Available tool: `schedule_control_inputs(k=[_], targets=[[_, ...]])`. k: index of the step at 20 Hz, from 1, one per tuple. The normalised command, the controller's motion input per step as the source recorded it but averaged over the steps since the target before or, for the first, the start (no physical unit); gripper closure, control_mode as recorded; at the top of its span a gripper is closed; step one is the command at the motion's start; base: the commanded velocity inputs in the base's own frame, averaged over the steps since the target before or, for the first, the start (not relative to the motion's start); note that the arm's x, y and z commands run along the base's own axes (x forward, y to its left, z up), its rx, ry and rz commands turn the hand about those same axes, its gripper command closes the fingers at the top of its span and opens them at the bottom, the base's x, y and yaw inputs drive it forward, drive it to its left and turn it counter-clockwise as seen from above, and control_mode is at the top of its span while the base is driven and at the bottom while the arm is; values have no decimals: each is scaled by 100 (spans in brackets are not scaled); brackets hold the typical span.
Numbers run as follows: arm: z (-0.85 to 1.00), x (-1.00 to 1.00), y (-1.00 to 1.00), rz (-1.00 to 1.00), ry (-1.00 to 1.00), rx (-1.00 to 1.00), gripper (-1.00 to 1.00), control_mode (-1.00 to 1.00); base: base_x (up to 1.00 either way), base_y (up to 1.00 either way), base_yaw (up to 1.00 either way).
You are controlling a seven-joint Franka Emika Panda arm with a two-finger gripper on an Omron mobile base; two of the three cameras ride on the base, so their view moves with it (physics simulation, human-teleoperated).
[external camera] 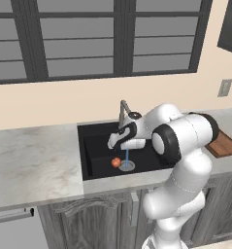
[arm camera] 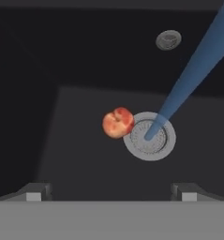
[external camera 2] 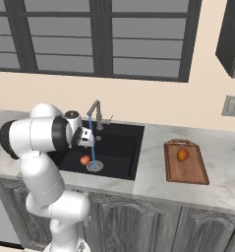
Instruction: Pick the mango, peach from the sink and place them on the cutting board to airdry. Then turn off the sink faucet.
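Note:
The pinkish-red peach (arm camera: 118, 123) lies on the floor of the black sink (external camera: 95, 148), touching the left rim of the steel drain (arm camera: 149, 137); it also shows as peach (external camera: 116, 162) and peach (external camera 2: 85, 160). My gripper (arm camera: 111, 193) hovers above it inside the basin, open, with nothing between the fingers (arm camera: 34, 192). The orange mango (external camera 2: 183, 155) rests on the reddish-brown cutting board (external camera 2: 188, 171) to the right of the sink (external camera 2: 124, 142). The grey faucet (external camera 2: 94, 112) pours a blue stream of water (arm camera: 193, 70) onto the drain.
Pale marble counter (external camera: 30, 160) surrounds the basin. The cutting board (external camera: 225, 145) lies on the counter, right of the basin. The faucet (external camera: 123, 109) stands just behind my hand (external camera: 118, 141). A small round fitting (arm camera: 168, 40) sits on the basin's far wall. Windows and a wall outlet (external camera 2: 230, 105) stand behind.

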Motion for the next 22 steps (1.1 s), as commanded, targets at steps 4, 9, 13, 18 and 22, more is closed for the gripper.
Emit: schedule_control_inputs(k=[4, 9, 13, 18, 22], targets=[[-35, 30, 1, 0, 0, 0, -100, -100, 0, 0, 0], [-32, 34, 7, 0, 0, 0, -100, -100, 0, 0, 0], [-27, 30, 10, 0, 0, 0, -100, -100, 0, 0, 0], [-8, 11, 0, 0, 0, 0, -100, -100, 0, 0, 0], [-3, 2, -4, 0, 2, 0, -100, -100, 0, 0, 0]])
